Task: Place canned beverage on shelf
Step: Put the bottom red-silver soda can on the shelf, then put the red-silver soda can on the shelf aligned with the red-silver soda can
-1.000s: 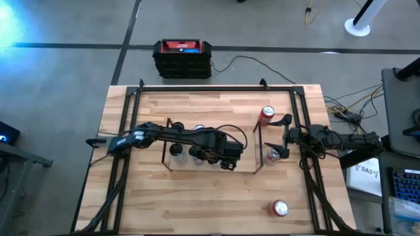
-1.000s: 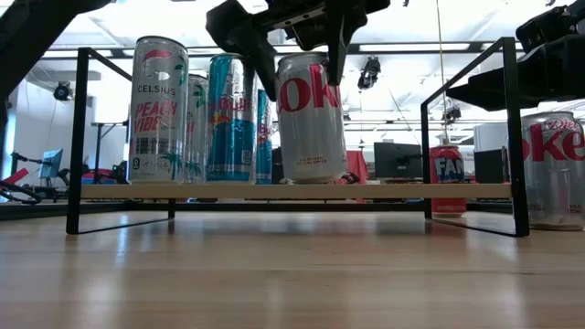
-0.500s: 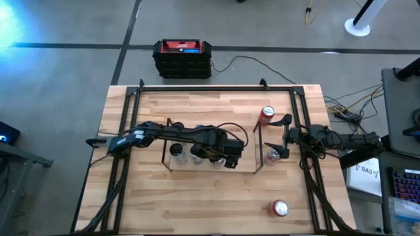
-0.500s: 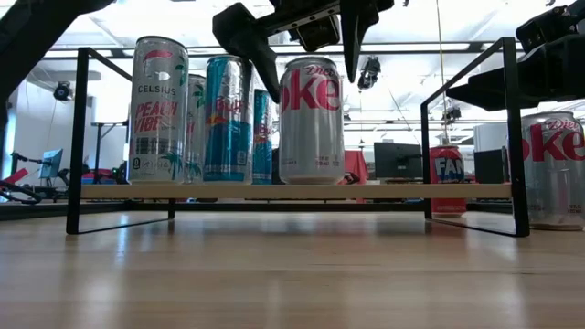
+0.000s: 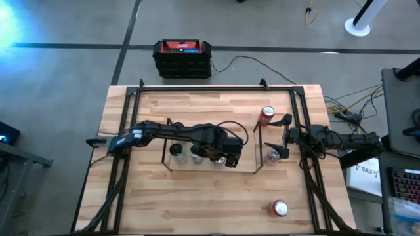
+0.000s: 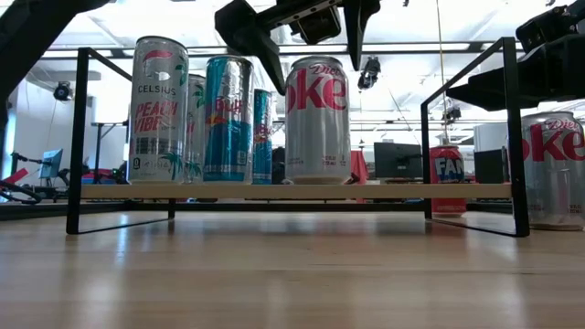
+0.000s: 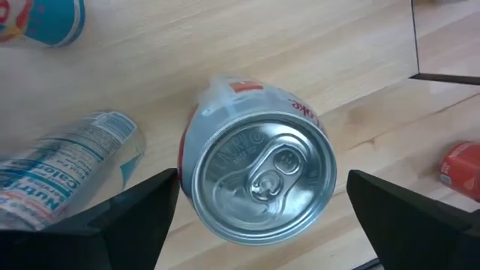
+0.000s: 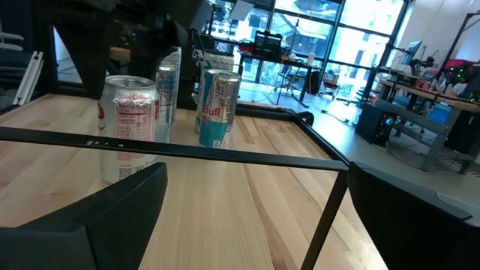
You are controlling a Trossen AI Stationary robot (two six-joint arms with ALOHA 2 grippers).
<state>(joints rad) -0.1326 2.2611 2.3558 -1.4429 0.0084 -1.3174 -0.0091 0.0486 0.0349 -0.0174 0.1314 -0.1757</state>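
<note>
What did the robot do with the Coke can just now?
The left gripper let go of the Diet Coke can: a second ago its jaws were clamped on the tilted can, now they are open above it and the can stands upright on the shelf. The other cans on the shelf and the waiting right gripper, by the shelf's end, stayed put.

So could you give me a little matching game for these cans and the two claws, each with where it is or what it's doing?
Things:
1. Diet Coke can
2. Celsius can
3. Fanta can
4. left gripper
5. right gripper

Places or states:
A. open, just above a can
B. behind the shelf, on the table
C. shelf's left end in the low view
D. upright on the deck, let go
E. open beside the shelf's end

Pairs: 1-D, 2-C, 3-B, 4-A, 5-E
</note>
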